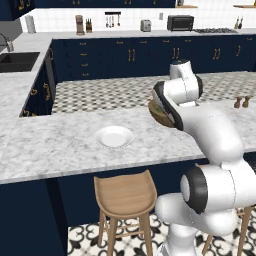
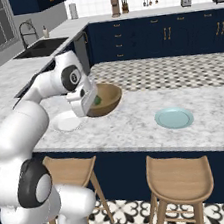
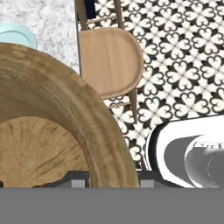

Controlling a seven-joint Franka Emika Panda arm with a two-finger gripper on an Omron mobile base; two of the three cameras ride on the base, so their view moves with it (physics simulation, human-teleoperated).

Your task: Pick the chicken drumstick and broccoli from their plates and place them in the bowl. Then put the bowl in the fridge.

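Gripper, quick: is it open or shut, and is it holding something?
Gripper: shut on the bowl, fingers pinching its rim.

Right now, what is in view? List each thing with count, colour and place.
bowl: one, brown wood, lifted at the counter edge, rim between the fingers
broccoli: one, dark green, inside the bowl
plates: two, white and pale blue-green, both bare on the marble counter
stools: wooden, below the counter
sink: one, dark, far counter
gripper: one, shut on the bowl's rim
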